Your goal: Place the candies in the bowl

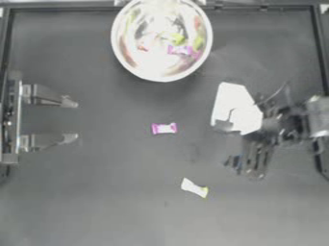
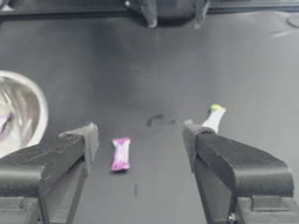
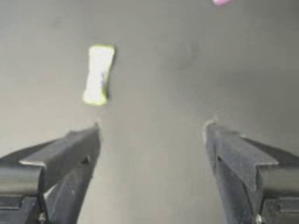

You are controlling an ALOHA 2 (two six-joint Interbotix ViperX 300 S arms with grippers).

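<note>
bowl sits at the table's far edge with several candies inside. i see my right gripper with jaws apart near the yellow-green candy, not touching. my left gripper waits, jaws apart, facing the pink candy at mid-table.

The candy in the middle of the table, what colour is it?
Pink candy, with a pale patch in the middle; the left wrist view shows it best.
</note>
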